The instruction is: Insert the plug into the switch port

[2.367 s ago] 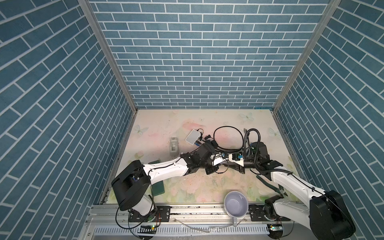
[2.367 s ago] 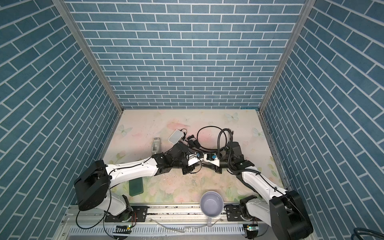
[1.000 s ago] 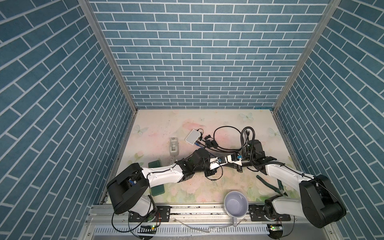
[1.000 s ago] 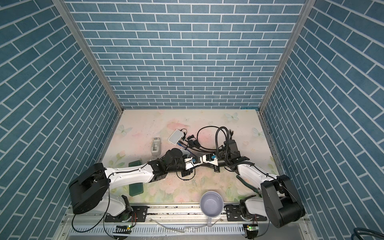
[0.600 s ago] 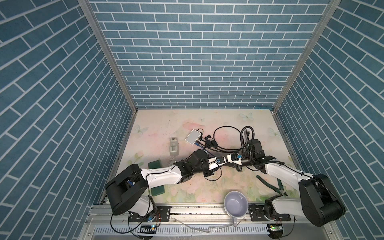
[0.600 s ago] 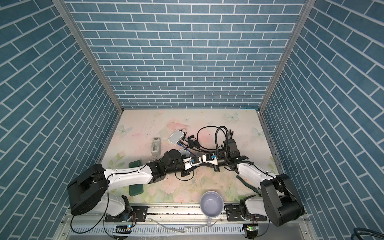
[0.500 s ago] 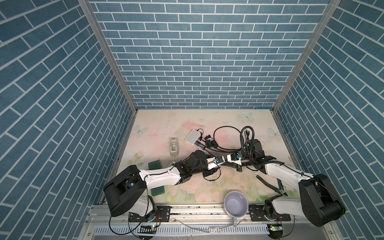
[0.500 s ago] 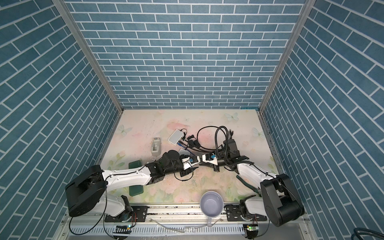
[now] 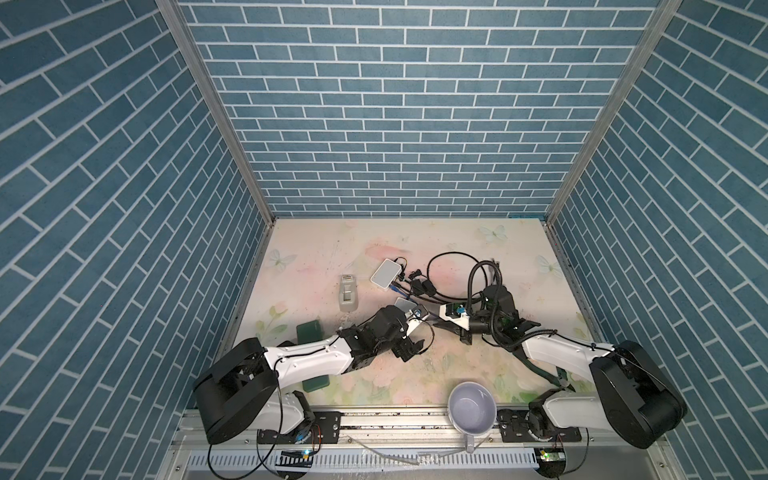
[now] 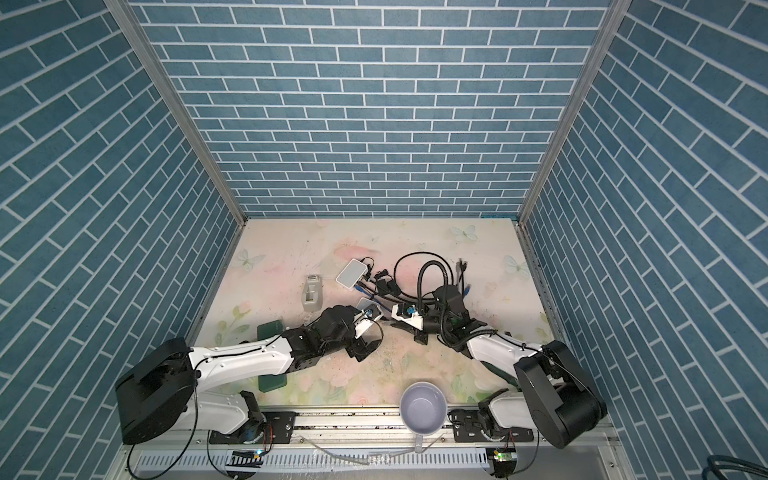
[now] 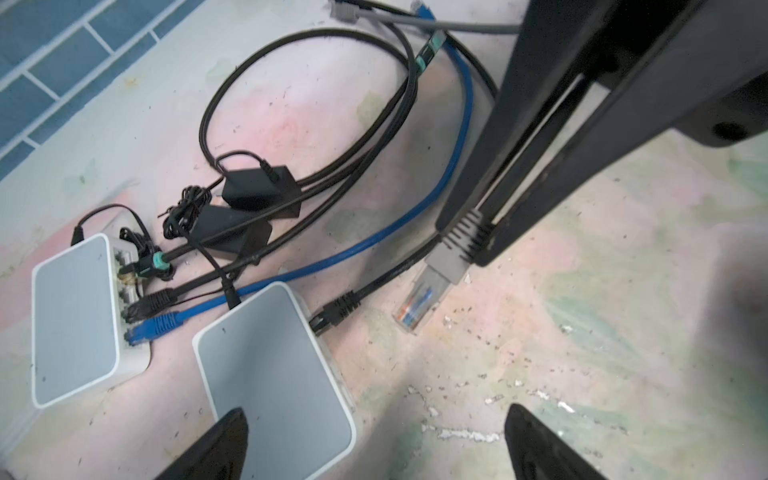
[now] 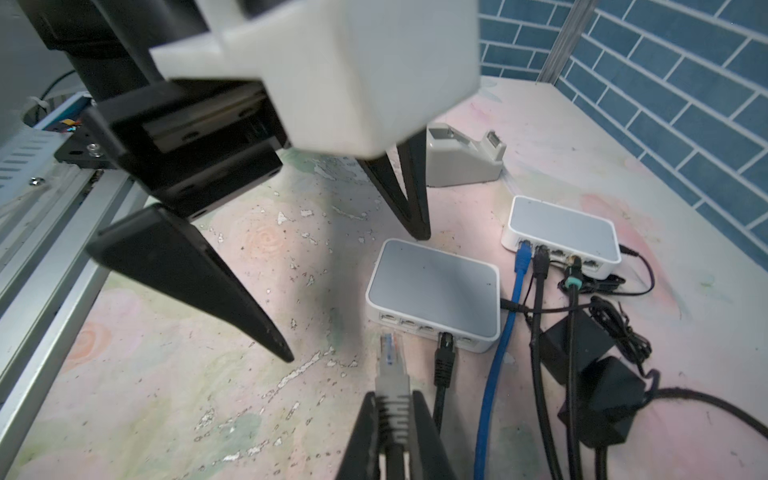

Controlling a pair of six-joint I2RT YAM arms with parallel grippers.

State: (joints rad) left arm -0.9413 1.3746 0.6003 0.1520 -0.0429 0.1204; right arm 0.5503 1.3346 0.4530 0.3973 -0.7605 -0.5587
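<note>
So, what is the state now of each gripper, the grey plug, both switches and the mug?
left gripper: open, gripping nothing.
right gripper: shut on the grey plug.
grey plug: held, not yet inserted.
near switch: one black cable plugged in.
far switch: several cables plugged in.
mug: upright, empty.

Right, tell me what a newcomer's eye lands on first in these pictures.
The right hand pinches a grey plug just short of the port row of the nearer white switch, with the left hand spread wide open close by. Behind them, a second switch trails a tangle of black and blue cables. A lavender bowl sits alone at the very front.
</note>
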